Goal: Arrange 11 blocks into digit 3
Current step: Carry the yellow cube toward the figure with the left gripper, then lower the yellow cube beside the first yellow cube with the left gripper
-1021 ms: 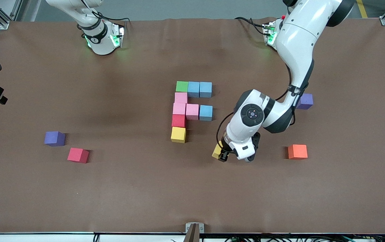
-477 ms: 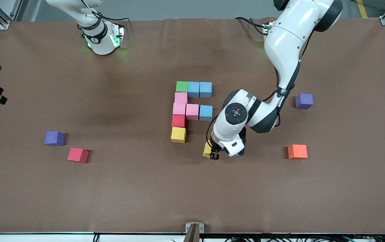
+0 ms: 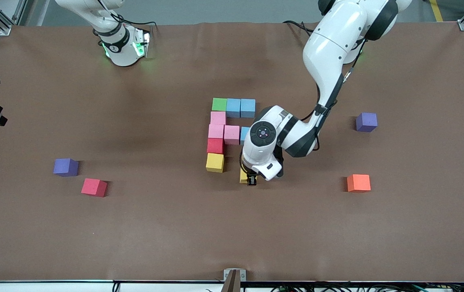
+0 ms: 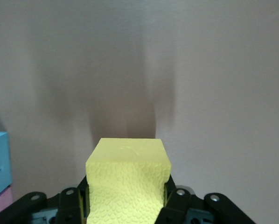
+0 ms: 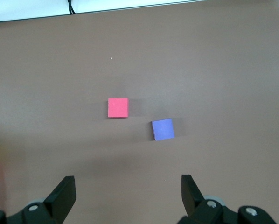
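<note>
1. The left gripper is clamped on a yellow cube, fingers pressed on both its sides, over the table just beside the figure's low end.
2. In the front view only a sliver of that held cube shows under the wrist. It sits near the other yellow cube with a gap between them.
3. The figure so far: green and two light blue cubes in a row along the edge farthest from the front camera. From green, a column comes toward the camera: two pink, red, then the yellow one.
4. The middle bar is a pink cube touching the column, plus a third light blue cube half hidden by the left arm.
5. Loose ones: an orange cube toward the left arm's end, and a pinkish-red cube toward the right arm's end, next to a purple cube. Another purple cube lies farther from the camera than the orange.
6. The right gripper waits high up, fingers wide apart, holding nothing, looking down at the pinkish-red and purple pair.
</note>
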Tool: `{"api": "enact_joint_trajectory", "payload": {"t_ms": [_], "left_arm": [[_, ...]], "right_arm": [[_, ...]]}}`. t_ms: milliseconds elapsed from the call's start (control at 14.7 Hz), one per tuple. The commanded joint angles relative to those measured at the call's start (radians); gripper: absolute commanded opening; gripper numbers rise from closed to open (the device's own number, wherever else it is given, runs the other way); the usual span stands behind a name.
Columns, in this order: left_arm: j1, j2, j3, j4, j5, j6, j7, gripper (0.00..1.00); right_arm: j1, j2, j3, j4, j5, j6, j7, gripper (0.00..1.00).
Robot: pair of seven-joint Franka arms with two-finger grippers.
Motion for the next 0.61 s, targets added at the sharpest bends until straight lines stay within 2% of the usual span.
{"api": "enact_joint_trajectory", "payload": {"t_ms": [0,545], "left_arm": [[-0.034,0.018,0.016,0.037,-0.014,-0.03,-0.084,0.18],[-0.088,0.041,0.029,0.042,-0.012,-0.01,-0.161,0.18]], "right_arm": [[-0.008,0.002,0.004,0.002,-0.012,0.0,-0.004,1.0],[-0.008,0.011,0.002,0.002,-0.016,0.002,-0.005,1.0]]}}
